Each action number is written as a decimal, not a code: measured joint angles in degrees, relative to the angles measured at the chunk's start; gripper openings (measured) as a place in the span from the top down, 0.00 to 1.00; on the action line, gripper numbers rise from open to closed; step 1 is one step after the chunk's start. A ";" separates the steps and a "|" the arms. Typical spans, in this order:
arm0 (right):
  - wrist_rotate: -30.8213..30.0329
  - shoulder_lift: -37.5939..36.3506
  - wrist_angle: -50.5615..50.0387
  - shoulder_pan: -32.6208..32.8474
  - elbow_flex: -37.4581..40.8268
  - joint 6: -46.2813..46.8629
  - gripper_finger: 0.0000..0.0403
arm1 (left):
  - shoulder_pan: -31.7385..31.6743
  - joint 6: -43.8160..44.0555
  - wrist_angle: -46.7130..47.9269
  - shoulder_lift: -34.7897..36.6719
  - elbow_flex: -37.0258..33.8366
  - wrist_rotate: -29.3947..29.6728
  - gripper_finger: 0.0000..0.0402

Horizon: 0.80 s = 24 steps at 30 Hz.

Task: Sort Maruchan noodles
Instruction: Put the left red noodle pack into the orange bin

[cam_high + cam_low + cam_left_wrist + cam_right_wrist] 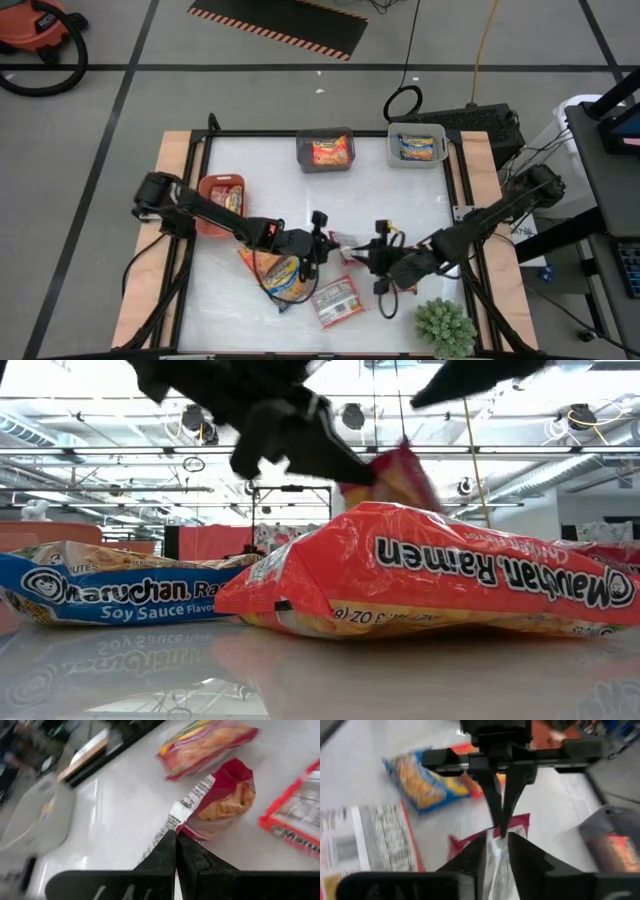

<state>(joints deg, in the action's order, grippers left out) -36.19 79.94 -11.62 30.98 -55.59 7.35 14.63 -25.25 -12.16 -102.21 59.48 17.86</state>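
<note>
High view showed us mid-handover over the middle of the table: our left gripper pinched the dark-red noodle packet, our right gripper had parted, so we judged backing away straight safest.

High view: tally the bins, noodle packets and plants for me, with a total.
Bins: 3 (red, dark grey, light grey)
Noodle packets showing: 8 (one per bin; four lying loose; one held in the left pincer)
Potted plant: 1
Total: 12
</note>
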 joint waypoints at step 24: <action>-3.51 16.30 20.23 -10.69 -0.02 6.46 0.33 | -3.93 35.69 30.75 17.37 0.07 7.68 1.00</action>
<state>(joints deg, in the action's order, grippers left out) -39.70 96.24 8.61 20.29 -55.61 13.81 10.70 10.44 18.59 -84.84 59.55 25.54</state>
